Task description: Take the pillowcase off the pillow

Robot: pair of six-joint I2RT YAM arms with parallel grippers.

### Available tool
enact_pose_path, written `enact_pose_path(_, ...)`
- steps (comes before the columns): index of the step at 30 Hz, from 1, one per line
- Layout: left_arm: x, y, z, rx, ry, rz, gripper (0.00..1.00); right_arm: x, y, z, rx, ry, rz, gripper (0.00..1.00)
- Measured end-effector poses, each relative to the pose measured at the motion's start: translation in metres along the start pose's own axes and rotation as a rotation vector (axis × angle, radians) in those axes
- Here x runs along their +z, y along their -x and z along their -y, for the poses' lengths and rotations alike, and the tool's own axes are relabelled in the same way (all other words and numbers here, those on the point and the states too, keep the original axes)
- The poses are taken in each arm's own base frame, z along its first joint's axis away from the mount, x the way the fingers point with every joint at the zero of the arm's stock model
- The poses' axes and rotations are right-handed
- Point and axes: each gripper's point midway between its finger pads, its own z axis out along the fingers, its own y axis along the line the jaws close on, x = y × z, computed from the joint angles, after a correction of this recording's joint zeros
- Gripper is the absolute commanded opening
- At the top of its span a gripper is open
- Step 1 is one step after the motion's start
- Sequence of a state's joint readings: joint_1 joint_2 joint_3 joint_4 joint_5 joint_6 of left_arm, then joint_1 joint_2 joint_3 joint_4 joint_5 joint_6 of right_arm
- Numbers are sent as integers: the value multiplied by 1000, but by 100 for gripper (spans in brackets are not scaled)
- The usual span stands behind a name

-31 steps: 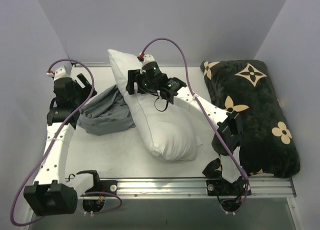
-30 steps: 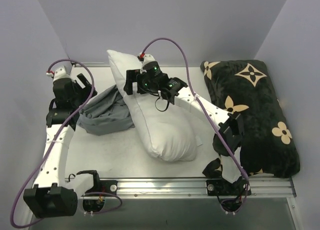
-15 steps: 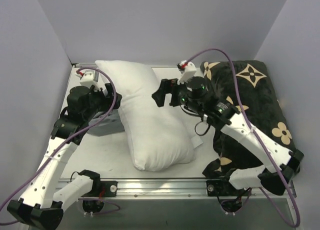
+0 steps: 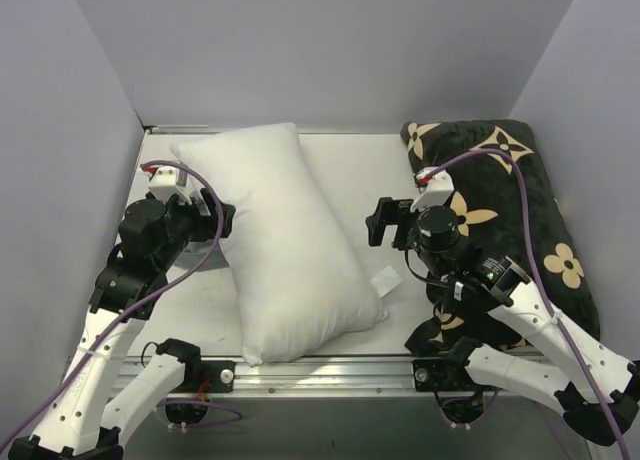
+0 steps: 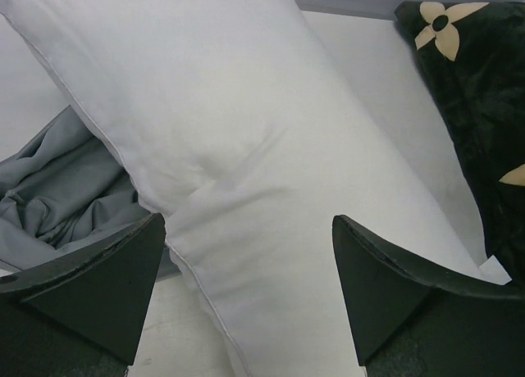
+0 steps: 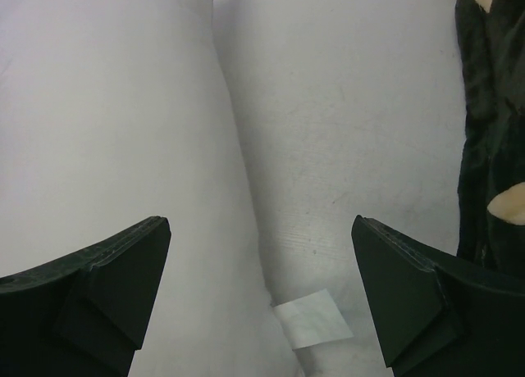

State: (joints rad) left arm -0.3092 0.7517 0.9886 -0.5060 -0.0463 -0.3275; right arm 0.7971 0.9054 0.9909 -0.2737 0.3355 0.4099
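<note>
The bare white pillow (image 4: pixel 285 245) lies flat and diagonal across the table, its small white tag (image 4: pixel 385 282) at the right seam. The tag also shows in the right wrist view (image 6: pixel 316 318). The grey pillowcase (image 5: pixel 57 188) lies crumpled to the pillow's left, partly under its edge; in the top view the left arm and pillow mostly hide it. My left gripper (image 4: pixel 220 220) is open and empty beside the pillow's left edge, its jaws spread over the pillow (image 5: pixel 271 147). My right gripper (image 4: pixel 380 223) is open and empty just right of the pillow (image 6: pixel 107 131).
A black plush cushion with tan flowers (image 4: pixel 510 220) fills the right side of the table, close to the right arm; it also shows in both wrist views (image 5: pixel 484 82) (image 6: pixel 492 123). Purple-grey walls enclose the table. A metal rail (image 4: pixel 320 370) runs along the near edge.
The right gripper has let go of the pillow, which has dropped flat and swung left over the pillowcase. Both arms have drawn back toward the near edge.
</note>
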Motion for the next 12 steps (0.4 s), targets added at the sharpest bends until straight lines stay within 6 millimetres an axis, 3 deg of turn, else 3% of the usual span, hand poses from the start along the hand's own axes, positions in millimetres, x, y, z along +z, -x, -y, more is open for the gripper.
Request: enact_pose_path(12,-3,-6,-2,20,-3,-11,91,7,-9,4,-12,-25,-24,100)
